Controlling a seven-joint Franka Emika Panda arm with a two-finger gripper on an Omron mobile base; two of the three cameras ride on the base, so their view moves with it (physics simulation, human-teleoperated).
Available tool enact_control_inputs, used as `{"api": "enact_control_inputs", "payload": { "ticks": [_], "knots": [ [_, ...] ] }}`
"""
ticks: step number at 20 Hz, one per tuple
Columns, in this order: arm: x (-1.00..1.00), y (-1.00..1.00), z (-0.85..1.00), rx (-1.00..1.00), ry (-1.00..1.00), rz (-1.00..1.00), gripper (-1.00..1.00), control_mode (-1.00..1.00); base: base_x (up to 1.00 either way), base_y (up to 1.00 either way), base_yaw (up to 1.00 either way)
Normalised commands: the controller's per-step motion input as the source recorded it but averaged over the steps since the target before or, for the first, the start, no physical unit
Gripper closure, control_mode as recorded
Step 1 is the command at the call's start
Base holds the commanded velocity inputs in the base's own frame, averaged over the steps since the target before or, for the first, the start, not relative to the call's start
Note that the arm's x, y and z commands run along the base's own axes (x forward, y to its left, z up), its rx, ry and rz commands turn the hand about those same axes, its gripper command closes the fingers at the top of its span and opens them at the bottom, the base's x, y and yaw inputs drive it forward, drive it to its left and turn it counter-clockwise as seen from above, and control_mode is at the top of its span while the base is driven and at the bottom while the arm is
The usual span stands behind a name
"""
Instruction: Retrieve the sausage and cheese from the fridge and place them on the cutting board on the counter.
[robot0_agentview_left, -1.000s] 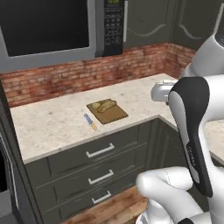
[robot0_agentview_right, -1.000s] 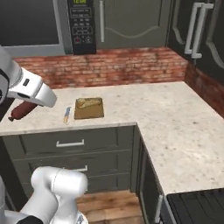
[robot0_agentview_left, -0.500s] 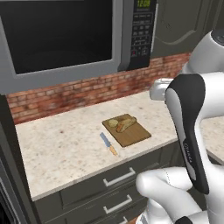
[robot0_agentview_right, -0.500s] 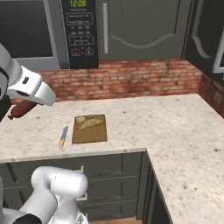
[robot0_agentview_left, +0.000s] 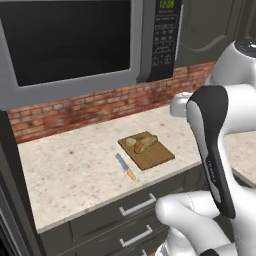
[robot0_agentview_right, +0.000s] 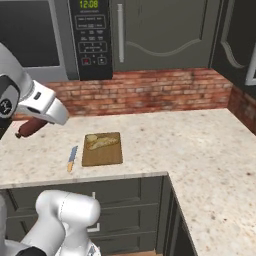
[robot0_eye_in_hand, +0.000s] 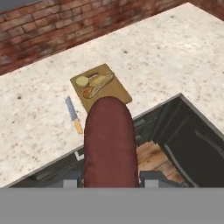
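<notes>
The jaws grip the dark red-brown sausage (robot0_eye_in_hand: 109, 144), carried in the air above the front edge of the beige speckled bench (robot0_eye_in_hand: 175, 57). Beyond it, a blue-bladed knife (robot0_eye_in_hand: 73, 114) lies just beside the wooden cutting board (robot0_eye_in_hand: 114, 90), which bears the yellowish cheese (robot0_eye_in_hand: 82, 81) and a tan-orange roll (robot0_eye_in_hand: 98, 84). A brick wall (robot0_eye_in_hand: 65, 26) stands behind.

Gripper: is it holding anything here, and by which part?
Yes. The gripper is shut on the sausage, clamped at one end, with the rest of the link sticking out ahead of the fingers.
</notes>
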Motion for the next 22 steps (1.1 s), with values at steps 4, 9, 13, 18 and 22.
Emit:
{"api": "enact_control_inputs", "payload": {
  "ticks": [4,9,13,18,22],
  "knots": [
    [0.56,-0.17,-0.73,0.12,0.13,-0.11,1.00,-1.00,0.00,0.00,0.00],
    [0.72,-0.09,-0.60,0.12,0.21,-0.15,1.00,-1.00,0.00,0.00,0.00],
    [0.81,0.00,-0.29,0.01,0.38,-0.17,1.00,-1.00,0.00,0.00,0.00],
    [0.51,-0.07,-0.36,0.00,0.27,-0.19,1.00,-1.00,0.00,0.00,0.00],
    [0.24,-0.16,-0.53,0.00,0.07,-0.14,1.00,-1.00,0.00,0.00,0.00]
  ]
}}
